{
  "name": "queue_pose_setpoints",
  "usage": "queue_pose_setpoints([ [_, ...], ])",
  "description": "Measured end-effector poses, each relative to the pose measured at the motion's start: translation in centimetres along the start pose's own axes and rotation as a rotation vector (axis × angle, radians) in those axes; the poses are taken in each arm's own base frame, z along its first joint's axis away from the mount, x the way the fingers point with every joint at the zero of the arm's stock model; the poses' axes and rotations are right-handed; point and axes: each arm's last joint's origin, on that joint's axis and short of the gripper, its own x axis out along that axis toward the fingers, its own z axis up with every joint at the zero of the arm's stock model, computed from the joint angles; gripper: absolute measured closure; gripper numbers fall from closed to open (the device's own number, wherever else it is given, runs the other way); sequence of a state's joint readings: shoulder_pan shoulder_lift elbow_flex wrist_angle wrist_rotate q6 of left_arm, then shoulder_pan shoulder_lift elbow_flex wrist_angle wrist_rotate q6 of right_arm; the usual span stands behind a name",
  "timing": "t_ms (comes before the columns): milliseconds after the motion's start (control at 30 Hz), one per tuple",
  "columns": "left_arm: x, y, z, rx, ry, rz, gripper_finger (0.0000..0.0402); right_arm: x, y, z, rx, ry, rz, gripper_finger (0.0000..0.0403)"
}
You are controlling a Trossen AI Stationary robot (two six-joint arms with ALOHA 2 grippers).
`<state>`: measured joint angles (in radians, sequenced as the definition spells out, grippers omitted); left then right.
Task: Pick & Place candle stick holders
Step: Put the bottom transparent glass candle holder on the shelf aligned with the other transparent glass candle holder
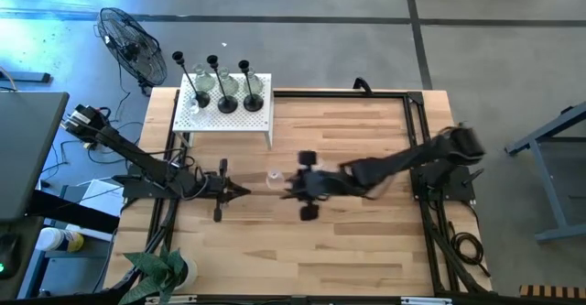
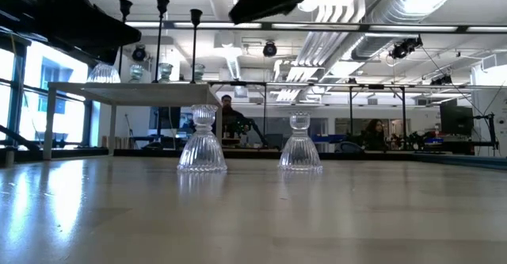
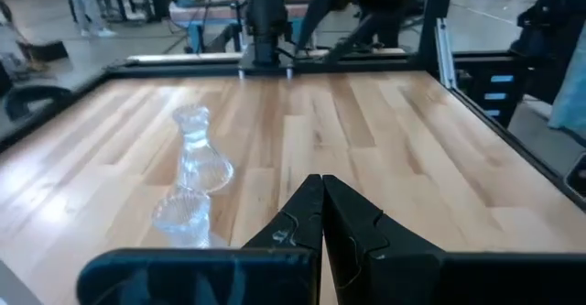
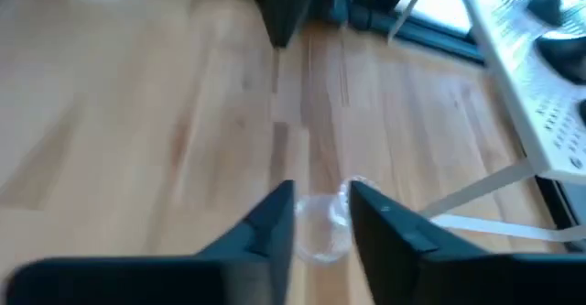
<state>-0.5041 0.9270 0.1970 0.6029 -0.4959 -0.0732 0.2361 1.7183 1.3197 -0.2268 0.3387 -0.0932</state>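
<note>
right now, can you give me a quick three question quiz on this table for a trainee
1. True or false: the left end effector is shut and holds nothing.
2. How many black candle holders stand on the white stand?
3. What sits between the fingers of the right end effector? A) a clear glass holder B) a black candle holder C) nothing

Key:
1. True. Its fingers meet, and the two glass holders on the table lie ahead of it.
2. Three.
3. C. The glass holders stand on the table, well below the fingers.
</note>
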Motion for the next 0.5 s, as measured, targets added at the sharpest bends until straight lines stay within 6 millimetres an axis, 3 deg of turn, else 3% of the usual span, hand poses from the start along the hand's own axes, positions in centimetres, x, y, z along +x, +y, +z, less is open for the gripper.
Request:
queue_pose_setpoints([
  [167, 0.0, 0.2, -0.1, -0.006, 0.002, 0.052, 0.0401, -3.8, 1.9, -4.6, 0.092, -0.157, -0.029, 0.0393],
  [333, 0.0, 0.2, -0.6, -0.03, 0.05, 0.077, 0.0397, -7.1, 2.6, -8.1, 0.168, -0.295, -0.073, 0.0378],
  [500, 0.6, 0.1, -2.7, -0.167, 0.183, 0.121, 0.0349, -9.4, 2.5, -10.2, 0.217, -0.383, -0.086, 0.038],
])
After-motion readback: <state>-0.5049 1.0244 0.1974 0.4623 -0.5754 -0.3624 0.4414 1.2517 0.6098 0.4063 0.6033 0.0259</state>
